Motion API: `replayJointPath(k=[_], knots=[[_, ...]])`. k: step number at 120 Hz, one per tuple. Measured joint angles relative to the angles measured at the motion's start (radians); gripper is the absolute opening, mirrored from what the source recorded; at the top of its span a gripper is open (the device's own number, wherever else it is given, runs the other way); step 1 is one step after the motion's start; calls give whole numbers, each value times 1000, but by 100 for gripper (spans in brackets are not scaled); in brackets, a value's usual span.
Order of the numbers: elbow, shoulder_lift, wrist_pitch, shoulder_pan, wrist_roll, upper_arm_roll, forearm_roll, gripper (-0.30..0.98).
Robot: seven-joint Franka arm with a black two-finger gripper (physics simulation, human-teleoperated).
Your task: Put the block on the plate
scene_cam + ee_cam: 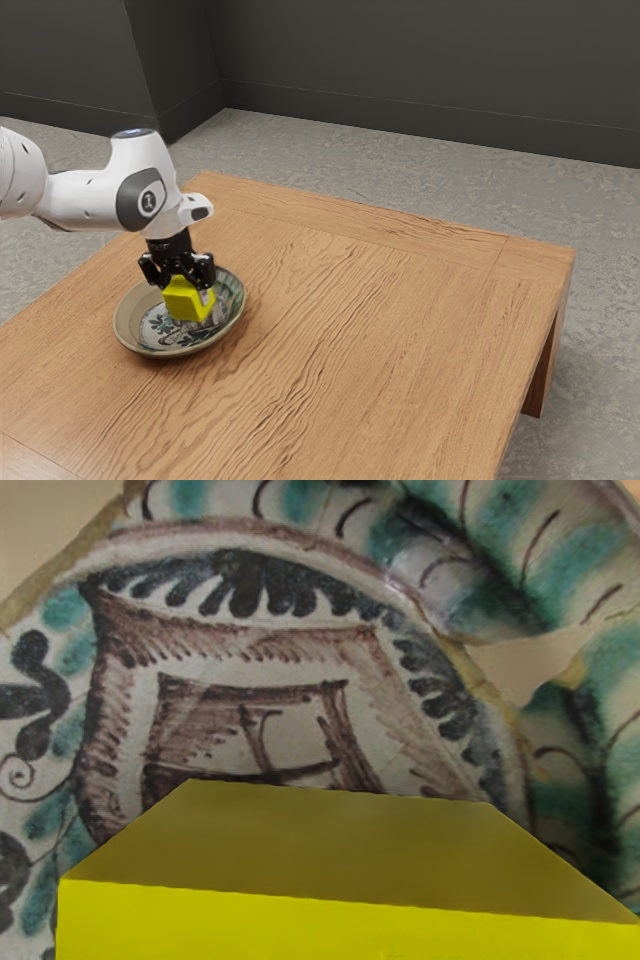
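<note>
Grasping the yellow block (186, 305), the black hand (190, 291) points down within the outline of the plate (124, 326); the block is above the painted inside, though whether its underside touches cannot be told; the plate, bowl-like with a tan outer wall, sits on the wooden surface (340, 350); the white arm (143, 180) reaches in from the exterior view's left; in the wrist view, green and dark brown patterns show beyond the block.

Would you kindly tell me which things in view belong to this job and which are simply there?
For the job:
- yellow block
- patterned plate
- hand

Simply there:
- wooden table
- grey floor
- dark wall
</note>
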Motion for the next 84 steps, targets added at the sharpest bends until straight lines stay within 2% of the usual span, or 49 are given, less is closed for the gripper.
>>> replayJointPath(k=[21, 50, 84], knots=[[9, 37, -9, 3, 2, 17, -1, 38], [11, 32, -15, 2, 15, 17, -7, 57], [11, -79, -20, -4, 30, 7, -8, 66]])
